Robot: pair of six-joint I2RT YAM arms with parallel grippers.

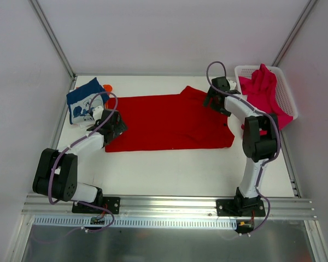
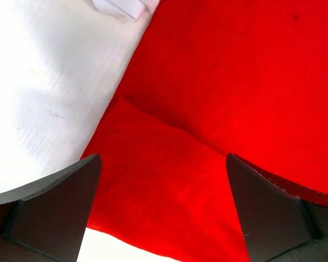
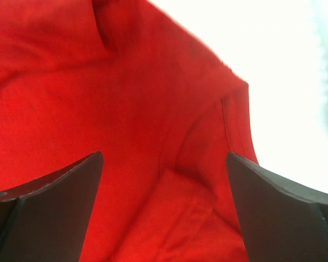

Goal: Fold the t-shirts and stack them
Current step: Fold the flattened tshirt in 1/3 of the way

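A bright red cloth t-shirt lies mid-desk. The left gripper and right gripper gape wide over it.

A: The bright red soft cloth t-shirt, any print on it?

B: None, plain red all over. The navy cloth t-shirt carries a white cartoon print, and an orange cloth t-shirt peeks out beside it.

A: And the rest?

B: A magenta-pink cloth t-shirt, a white plastic mesh basket, a white worktop. The left end effector and right end effector are matte black.
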